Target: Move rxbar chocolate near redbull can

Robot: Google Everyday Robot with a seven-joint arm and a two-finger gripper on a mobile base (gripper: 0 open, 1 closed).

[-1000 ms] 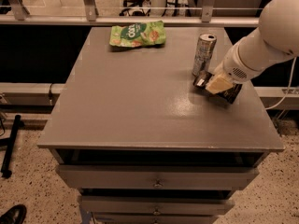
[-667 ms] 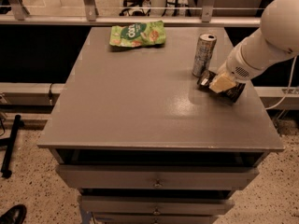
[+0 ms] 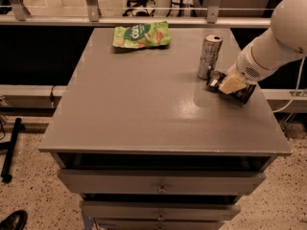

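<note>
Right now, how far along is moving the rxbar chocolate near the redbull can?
Mostly done: the rxbar chocolate looks to lie on the table beside the base of the redbull can, on its right in the camera view. In hand: the gripper sits on top of the bar. Left: probably only lifting the gripper clear.

My arm (image 3: 284, 25) is all smooth white shell, fat and rounded up top like a big ball joint. It narrows to a stubby cylinder wrist (image 3: 255, 61) with a patch of tiny dark dots. My hand (image 3: 231, 84), low by the table's (image 3: 144, 104) right edge, is a pale tan-cream.
</note>
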